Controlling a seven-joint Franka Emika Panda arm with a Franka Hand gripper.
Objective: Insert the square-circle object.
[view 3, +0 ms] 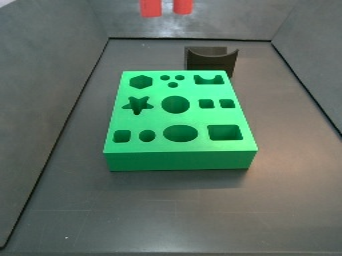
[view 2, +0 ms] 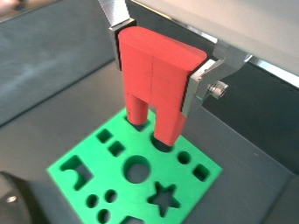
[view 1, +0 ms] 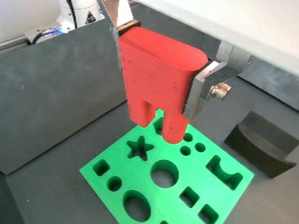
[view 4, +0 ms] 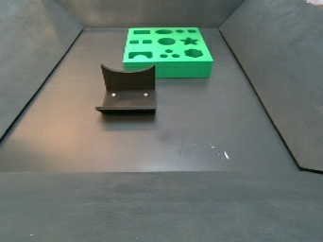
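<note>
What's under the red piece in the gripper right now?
The gripper, shut on the red piece, hangs above the green board. The board's star hole and round holes show beside the prongs. The patch behind the prongs is covered.

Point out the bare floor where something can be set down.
Widest: the floor in front of the fixture, out to the side walls. Narrower strips flank the green board. Crowded: the gap between board and fixture. The gripper, holding the red piece, hangs above the board.
</note>
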